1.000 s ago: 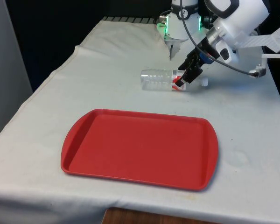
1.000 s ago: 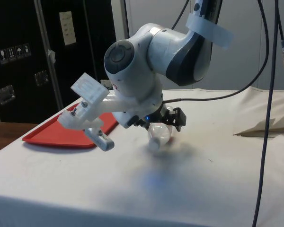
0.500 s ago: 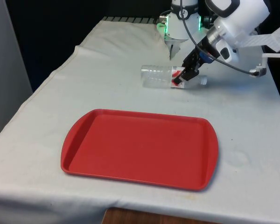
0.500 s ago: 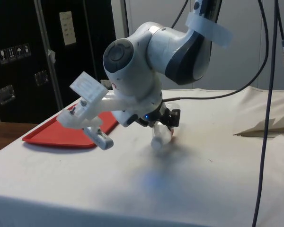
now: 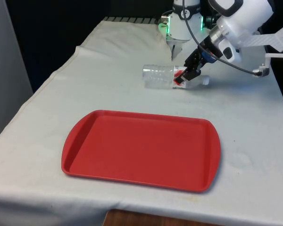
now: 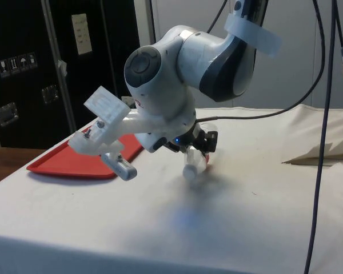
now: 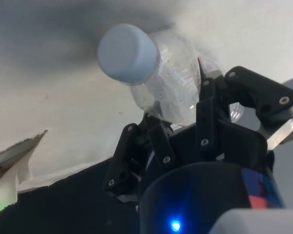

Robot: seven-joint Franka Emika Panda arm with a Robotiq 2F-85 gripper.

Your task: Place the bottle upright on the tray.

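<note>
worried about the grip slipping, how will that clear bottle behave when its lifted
The bottle looks empty, so probably light. Thin clear plastic may dent where the gripper clamps it near the middle. Round and lying on its side, it would likely roll if released.

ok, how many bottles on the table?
1. A clear plastic bottle with a red label lies on its side on the white cloth beyond the red plastic tray, the black fingers closed on it.

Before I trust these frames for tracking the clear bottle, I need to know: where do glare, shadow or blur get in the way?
Front view: even light, the bottle shows clearly against the cloth. Side view: the arm casts a soft shadow on the cloth and hides most of the bottle. Wrist view: the cap is soft-edged, with dark shadow behind it and the gripper up close.
</note>
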